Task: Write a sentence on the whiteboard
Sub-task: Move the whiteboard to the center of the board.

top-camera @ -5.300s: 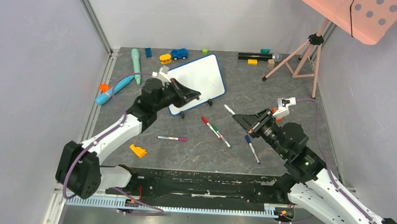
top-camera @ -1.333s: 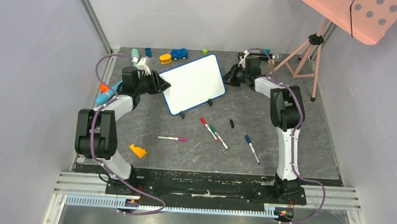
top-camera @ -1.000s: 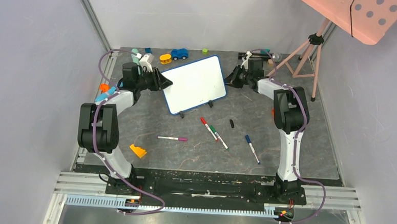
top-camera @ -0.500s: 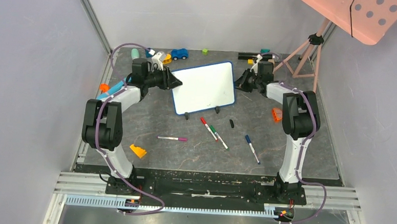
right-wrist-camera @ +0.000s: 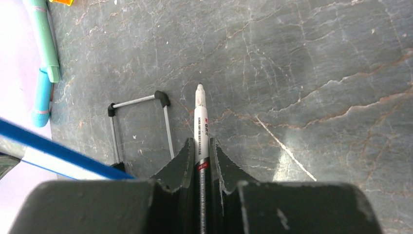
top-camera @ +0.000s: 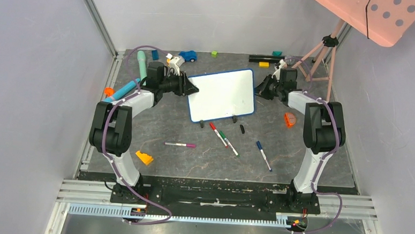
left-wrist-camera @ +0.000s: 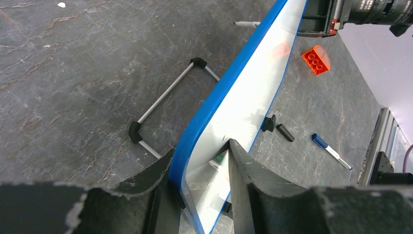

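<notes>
The whiteboard (top-camera: 222,95) stands tilted on its two black feet at the back middle of the table, and its white face is blank. No sentence shows on it. My left gripper (top-camera: 188,87) is partly open around the board's left blue edge; in the left wrist view (left-wrist-camera: 199,161) the edge (left-wrist-camera: 219,92) runs between the fingers. My right gripper (top-camera: 260,90) sits just off the board's right edge, shut on an uncapped marker (right-wrist-camera: 200,122) whose tip points away over the table. The board's blue edge (right-wrist-camera: 63,148) shows at the lower left of the right wrist view.
Red and green markers (top-camera: 223,136), a blue marker (top-camera: 263,155), a pink-capped marker (top-camera: 181,144) and a black cap (top-camera: 241,129) lie in front of the board. An orange brick (top-camera: 289,119), an orange wedge (top-camera: 144,157), a tripod (top-camera: 316,55) and toys along the back wall surround it.
Both grippers and the whiteboard have moved to the right, and the board has turned closer to level. The right gripper has kept beside the board's right edge.
</notes>
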`<state>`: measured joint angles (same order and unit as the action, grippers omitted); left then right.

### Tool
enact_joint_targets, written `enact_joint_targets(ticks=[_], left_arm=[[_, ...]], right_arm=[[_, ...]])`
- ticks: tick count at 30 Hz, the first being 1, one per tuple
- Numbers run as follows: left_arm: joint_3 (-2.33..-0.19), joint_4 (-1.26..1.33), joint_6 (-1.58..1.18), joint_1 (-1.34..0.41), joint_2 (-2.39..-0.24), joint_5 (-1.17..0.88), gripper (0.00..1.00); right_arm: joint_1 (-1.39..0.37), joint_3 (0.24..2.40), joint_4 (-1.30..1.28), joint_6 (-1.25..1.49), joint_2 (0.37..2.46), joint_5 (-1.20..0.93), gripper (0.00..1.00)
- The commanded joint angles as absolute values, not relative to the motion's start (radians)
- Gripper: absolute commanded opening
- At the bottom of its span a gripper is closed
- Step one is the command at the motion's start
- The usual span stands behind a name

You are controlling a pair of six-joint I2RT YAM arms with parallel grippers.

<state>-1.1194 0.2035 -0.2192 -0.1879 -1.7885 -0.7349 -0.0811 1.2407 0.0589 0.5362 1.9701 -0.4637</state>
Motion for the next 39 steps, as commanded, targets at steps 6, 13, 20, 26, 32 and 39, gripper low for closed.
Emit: enact_joint_targets(ticks=[6, 13, 20, 26, 32, 39], left_arm=[[-1.114, 0.187, -0.204, -0.179, -1.763, -0.737, 0.43], [-1.083, 0.182, -0.224, -0.170, -1.726, -0.702, 0.55], [-1.048, 0.184, -0.235, -0.160, -1.695, -0.628, 0.70], [-1.030, 0.195, -0.237, -0.144, -1.658, -0.631, 0.75], [-1.004, 0.253, -0.290, -0.144, -1.672, -0.676, 0.73], [-0.994, 0.298, -0.322, -0.155, -1.695, -0.692, 0.73]], right_arm=[[-0.162, 1.231, 0.015, 0.515, 1.897, -0.465, 0.00], [-0.191, 1.252, 0.002, 0.520, 1.902, -0.445, 0.00], [-0.194, 1.234, 0.013, 0.543, 1.895, -0.408, 0.00], [-0.169, 1.234, 0.002, 0.530, 1.876, -0.381, 0.00], [-0.128, 1.222, 0.002, 0.516, 1.854, -0.381, 0.00], [-0.105, 1.196, 0.003, 0.498, 1.829, -0.374, 0.00]])
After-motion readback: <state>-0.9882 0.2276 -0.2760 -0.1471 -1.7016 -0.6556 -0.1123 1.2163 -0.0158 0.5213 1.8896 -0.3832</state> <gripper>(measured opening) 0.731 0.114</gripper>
